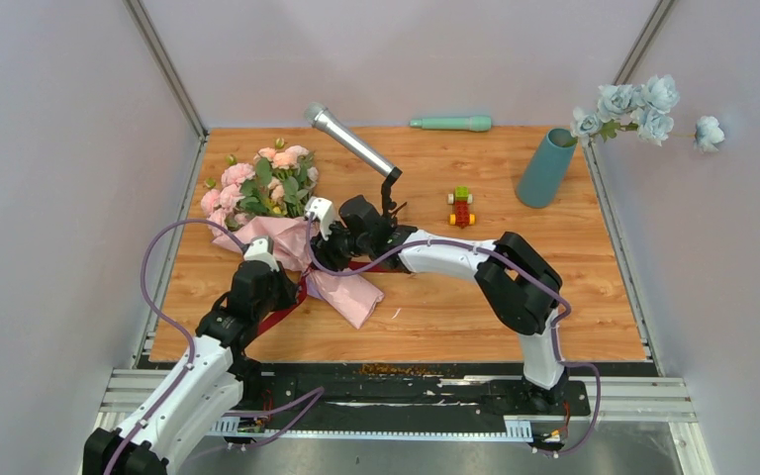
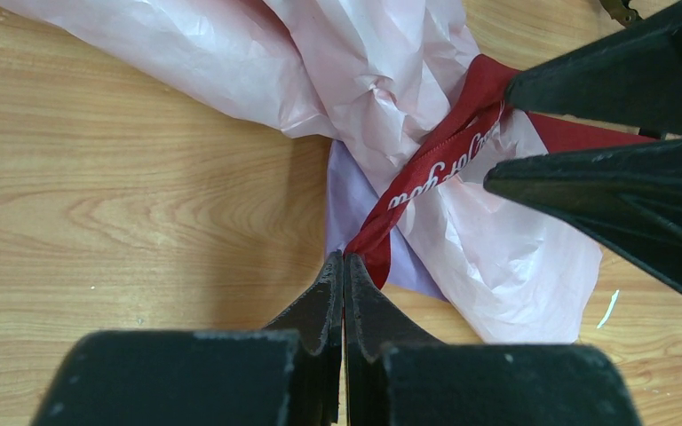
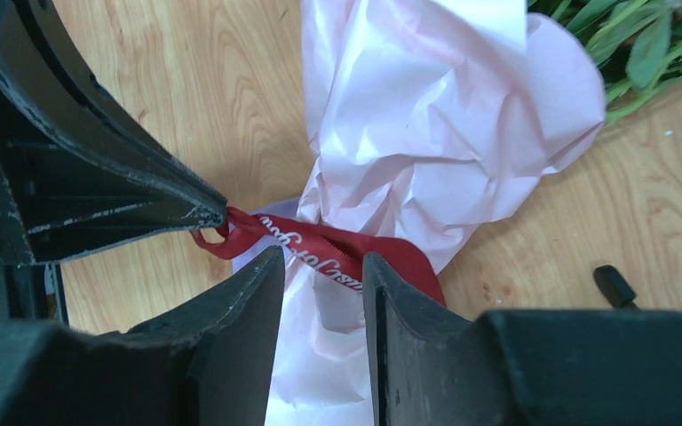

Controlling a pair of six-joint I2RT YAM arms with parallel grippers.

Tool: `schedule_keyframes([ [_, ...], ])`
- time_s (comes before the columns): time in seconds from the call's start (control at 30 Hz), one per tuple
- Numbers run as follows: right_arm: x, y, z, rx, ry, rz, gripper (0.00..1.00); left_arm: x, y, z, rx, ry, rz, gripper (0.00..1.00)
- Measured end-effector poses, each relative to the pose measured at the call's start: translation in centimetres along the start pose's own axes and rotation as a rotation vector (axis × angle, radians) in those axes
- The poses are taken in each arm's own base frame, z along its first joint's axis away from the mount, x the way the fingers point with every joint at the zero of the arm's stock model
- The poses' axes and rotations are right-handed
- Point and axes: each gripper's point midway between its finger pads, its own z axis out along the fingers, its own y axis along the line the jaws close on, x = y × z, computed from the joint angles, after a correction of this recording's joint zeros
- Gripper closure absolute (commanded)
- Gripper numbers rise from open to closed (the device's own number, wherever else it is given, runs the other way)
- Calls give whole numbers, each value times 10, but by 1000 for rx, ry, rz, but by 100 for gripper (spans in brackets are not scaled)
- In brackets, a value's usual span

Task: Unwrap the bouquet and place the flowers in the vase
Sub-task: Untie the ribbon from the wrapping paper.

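Note:
The bouquet (image 1: 262,188) lies at the table's left, its pink and cream flowers (image 1: 279,158) pointing to the back. The pink paper wrap (image 1: 341,289) is crumpled round the stems, and the dark red ribbon (image 2: 435,160) still crosses it. My left gripper (image 2: 344,259) is shut on one end of the ribbon (image 3: 244,232). My right gripper (image 3: 323,259) hangs open just above the ribbon and wrap, with nothing between its fingers. It faces the left one from the other side (image 2: 495,133). The teal vase (image 1: 545,166) stands at the back right, far from both grippers.
A silver microphone (image 1: 349,140) on a black stand (image 1: 390,201) rises just behind the right gripper. A small toy car (image 1: 462,207) sits mid-table and a mint-green rod (image 1: 451,124) lies at the back edge. Pale blue flowers (image 1: 635,107) stand in the vase.

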Motion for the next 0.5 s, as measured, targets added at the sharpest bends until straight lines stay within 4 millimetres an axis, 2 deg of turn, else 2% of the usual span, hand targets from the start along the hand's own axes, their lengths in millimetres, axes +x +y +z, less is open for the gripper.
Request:
schedule_keyframes([
  [0.2,6,8,0,-48,19,1,66,1,0,1,-2,5,0,100],
  [0.5,7,11,7,-78,23,-2,65,1,0,1,1,6,0,100],
])
